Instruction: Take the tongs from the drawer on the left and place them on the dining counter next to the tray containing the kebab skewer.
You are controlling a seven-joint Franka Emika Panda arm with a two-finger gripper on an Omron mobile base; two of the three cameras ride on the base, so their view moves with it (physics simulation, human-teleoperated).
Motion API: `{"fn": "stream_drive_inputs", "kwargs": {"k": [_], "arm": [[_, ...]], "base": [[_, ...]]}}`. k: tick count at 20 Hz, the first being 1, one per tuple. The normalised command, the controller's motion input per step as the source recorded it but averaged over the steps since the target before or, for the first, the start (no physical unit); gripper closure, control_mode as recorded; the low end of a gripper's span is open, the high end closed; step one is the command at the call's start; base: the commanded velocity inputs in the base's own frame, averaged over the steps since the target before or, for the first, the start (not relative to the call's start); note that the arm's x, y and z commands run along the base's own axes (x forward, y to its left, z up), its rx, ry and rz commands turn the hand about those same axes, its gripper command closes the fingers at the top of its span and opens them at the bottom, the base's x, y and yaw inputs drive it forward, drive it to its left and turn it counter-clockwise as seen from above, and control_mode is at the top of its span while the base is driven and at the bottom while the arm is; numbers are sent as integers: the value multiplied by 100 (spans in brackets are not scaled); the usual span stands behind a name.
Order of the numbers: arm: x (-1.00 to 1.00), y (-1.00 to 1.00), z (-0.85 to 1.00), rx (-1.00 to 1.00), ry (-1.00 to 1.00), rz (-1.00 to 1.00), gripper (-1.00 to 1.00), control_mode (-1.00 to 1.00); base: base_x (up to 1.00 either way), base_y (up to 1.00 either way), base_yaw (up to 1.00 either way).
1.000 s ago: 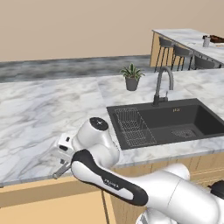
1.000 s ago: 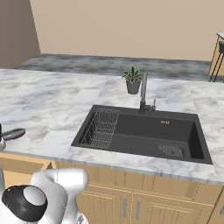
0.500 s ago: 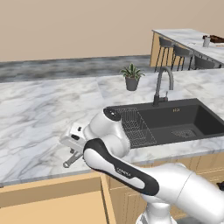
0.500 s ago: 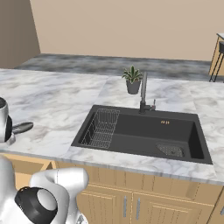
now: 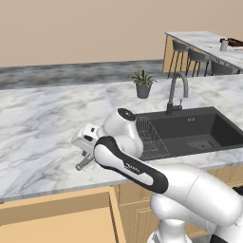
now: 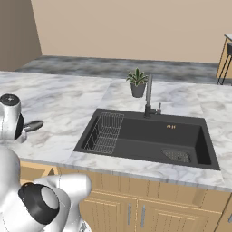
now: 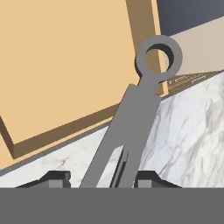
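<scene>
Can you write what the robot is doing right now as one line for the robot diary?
stage: carrying | gripper: shut on tongs | tongs: lifted above worktop | drawer: open | tongs on dining counter: not yet

Potted plant [image 5: 143, 83] behind black sink [image 5: 190, 130] w/ faucet [image 5: 175, 92], dish rack [image 6: 105, 132] inside.

- White arm [image 6: 11, 118] at far left edge, over the marble worktop [image 6: 68, 102].
- Grey metal tip of the tongs [image 6: 32, 125] sticking out rightward from behind the arm, above the worktop near its front edge.
- Black sink [image 6: 149, 138] set into the worktop, wire rack [image 6: 105, 133] in its left part.
- Dark faucet [image 6: 149, 97] behind the sink, potted plant [image 6: 137, 83] just left of it.
- Light-wood cabinet doors [image 6: 145, 213] below the sink.
</scene>
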Motion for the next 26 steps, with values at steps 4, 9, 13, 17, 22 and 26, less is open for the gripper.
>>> {"fn": "stream_drive_inputs", "kwargs": {"k": [4, 9, 13, 17, 22, 26], "arm": [[26, -26, 2, 0, 0, -5, 100, -100], [11, -28, 4, 0, -1, -10, 100, -100], [0, -39, 15, 0, -6, -14, 100, -100], [1, -35, 14, 0, -9, -17, 100, -100], [0, -31, 16, 0, -6, -9, 100, -100], [0, -44, 17, 0, 0, -3, 100, -100]], "base": [[0, 0, 0], [0, 0, 0], [0, 0, 0], [0, 0, 0], [0, 0, 0], [0, 0, 0]]}}
